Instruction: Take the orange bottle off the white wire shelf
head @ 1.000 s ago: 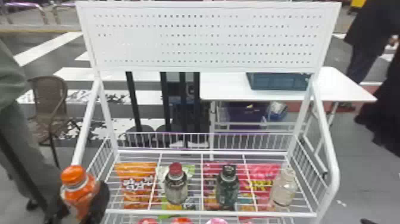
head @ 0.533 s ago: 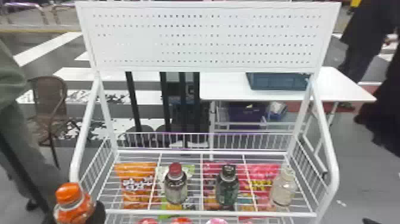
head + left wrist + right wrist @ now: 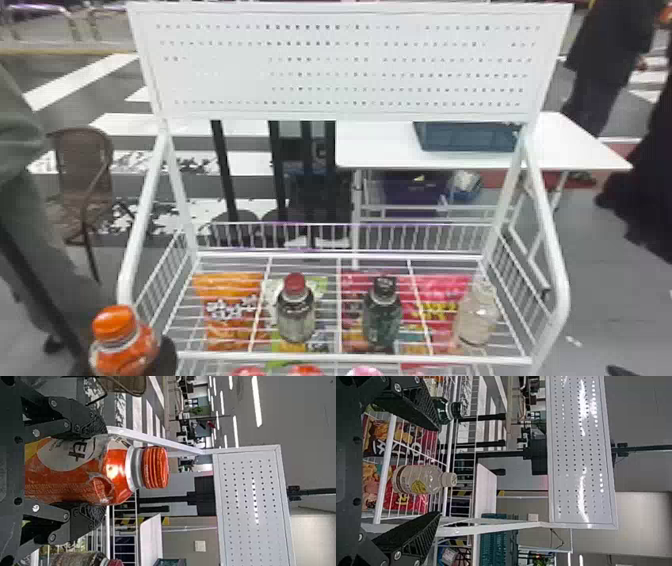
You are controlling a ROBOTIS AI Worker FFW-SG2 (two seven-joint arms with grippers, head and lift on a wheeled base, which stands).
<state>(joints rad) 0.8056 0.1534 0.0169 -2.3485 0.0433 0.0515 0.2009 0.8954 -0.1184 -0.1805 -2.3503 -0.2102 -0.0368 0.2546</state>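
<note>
The orange bottle (image 3: 117, 473) is wearing a label (image 3: 65, 455) with big dark lettering on a pale patch, and fine pale lines of print are running over its orange part. An orange snack bag (image 3: 227, 287) is showing white lettering, a pink snack bag (image 3: 442, 287) yellow lettering, and a red and brown snack bag (image 3: 401, 437) large white lettering. A clear bottle (image 3: 429, 473) is bearing print too small to tell.

The orange bottle (image 3: 125, 345) is upright beside the shelf (image 3: 400, 358).
</note>
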